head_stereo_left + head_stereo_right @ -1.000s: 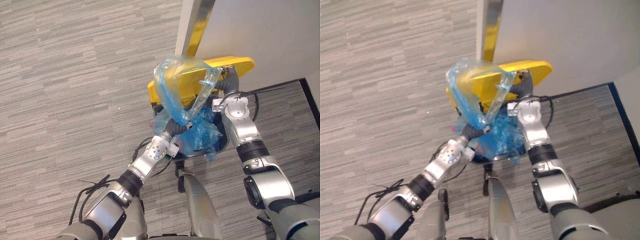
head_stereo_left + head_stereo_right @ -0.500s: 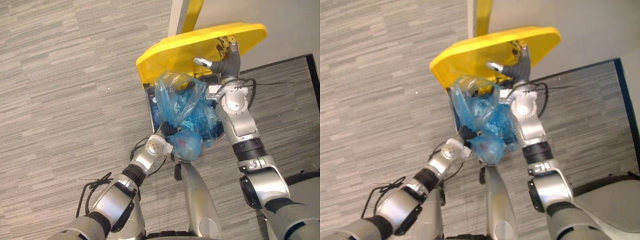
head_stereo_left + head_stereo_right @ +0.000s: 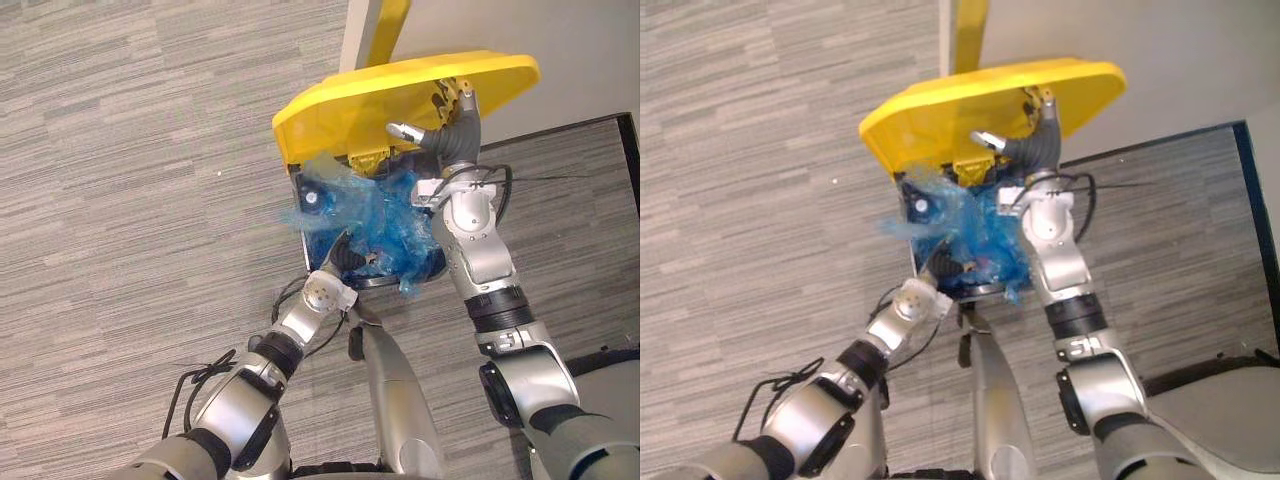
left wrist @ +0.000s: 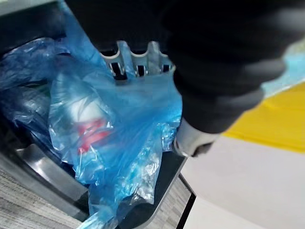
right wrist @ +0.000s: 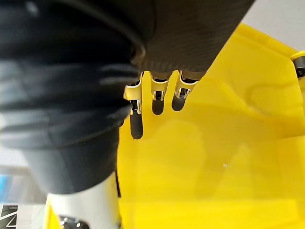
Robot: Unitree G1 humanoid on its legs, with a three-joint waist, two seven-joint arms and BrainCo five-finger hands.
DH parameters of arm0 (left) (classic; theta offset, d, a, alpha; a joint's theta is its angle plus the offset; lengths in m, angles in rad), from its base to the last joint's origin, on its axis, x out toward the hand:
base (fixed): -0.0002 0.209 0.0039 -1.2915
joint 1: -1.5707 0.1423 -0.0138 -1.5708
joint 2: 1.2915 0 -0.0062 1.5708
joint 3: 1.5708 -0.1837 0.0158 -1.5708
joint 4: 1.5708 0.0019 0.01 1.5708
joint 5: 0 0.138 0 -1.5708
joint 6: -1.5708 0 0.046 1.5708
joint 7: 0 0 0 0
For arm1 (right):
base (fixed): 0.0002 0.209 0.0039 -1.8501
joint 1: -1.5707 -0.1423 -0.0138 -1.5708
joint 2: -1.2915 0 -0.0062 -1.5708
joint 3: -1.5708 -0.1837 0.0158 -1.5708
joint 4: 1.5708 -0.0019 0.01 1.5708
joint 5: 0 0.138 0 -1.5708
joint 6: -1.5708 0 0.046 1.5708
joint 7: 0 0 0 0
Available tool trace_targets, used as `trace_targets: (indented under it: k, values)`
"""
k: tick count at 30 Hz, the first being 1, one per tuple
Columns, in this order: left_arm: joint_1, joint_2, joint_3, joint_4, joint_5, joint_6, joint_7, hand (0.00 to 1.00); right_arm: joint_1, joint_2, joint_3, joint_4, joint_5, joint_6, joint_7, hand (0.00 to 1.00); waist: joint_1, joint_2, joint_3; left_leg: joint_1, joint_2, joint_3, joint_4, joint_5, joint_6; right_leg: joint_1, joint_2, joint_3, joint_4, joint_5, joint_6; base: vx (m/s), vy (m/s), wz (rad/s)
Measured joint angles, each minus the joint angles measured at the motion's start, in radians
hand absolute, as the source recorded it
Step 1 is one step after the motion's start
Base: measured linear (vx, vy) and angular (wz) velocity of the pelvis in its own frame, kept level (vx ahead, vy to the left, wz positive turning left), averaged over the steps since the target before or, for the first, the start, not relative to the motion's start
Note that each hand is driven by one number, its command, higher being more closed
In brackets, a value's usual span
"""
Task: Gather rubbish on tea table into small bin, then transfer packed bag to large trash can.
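The large trash can (image 3: 437, 268) stands at 12 o'clock before the robot on a grey carpet (image 3: 130, 200), just beside a white wall (image 3: 560, 40). Its yellow lid (image 3: 370, 95) is tipped up at the 12 o'clock side of the opening. The lid is propped from below by the right hand (image 3: 450, 125), placed at about 1 o'clock of the opening. In the right wrist view its fingers (image 5: 157, 102) are seen bent and close together under the yellow underside, with nothing gripped.

The blue bag (image 3: 355, 210) is found inside the can's opening, crumpled among more blue plastic, and a wisp of its film spills over the rim at 9 o'clock. Something red and white (image 4: 88, 131) is seen through the film in the left wrist view, with the can's grey rim (image 4: 43, 171) beneath it.

The left hand (image 3: 338, 258) is set at the 6 o'clock edge of the opening, reaching down into the can. It touches the bag, and blue film is draped across its front. Whether that hand is clamped on the film or slack cannot be told.
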Motion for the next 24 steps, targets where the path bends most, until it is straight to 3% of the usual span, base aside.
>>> trace_targets:
  k: [8,13,19,24]
  values:
    - [0.056,0.049,-0.001,-0.061,0.000,0.000,-0.002,0.00,0.048,0.031,0.000,0.098,-0.060,-0.001,0.023,0.00,0.005,-0.002,-0.024,0.089,-0.009,-0.023,-0.105,0.059,-0.006,0.084,-0.011,-0.033,-0.048,-0.005,-0.007,0.01,-0.028,0.14]
    - [0.247,0.125,0.042,-0.180,-0.001,-0.008,-0.008,0.00,0.175,0.036,0.000,0.180,-0.117,-0.001,0.060,0.00,0.011,-0.001,-0.085,0.176,-0.019,-0.031,-0.191,0.088,0.017,0.167,-0.016,-0.043,-0.103,0.004,0.003,0.04,0.020,0.09]
    - [0.446,0.180,0.115,-0.251,-0.015,-0.015,-0.053,0.00,0.321,0.064,-0.007,0.217,-0.156,0.002,0.096,0.00,0.015,0.001,-0.122,0.252,-0.029,-0.030,-0.200,0.092,0.016,0.247,-0.026,-0.048,-0.106,0.003,0.006,0.08,0.055,0.06]
    - [0.632,0.201,0.232,-0.225,-0.062,-0.027,-0.111,0.00,0.475,0.117,-0.045,0.256,-0.197,0.012,0.138,0.00,0.023,0.001,-0.152,0.321,-0.061,-0.029,-0.159,0.065,0.059,0.340,-0.059,-0.040,-0.098,-0.009,0.024,0.01,0.070,0.06]
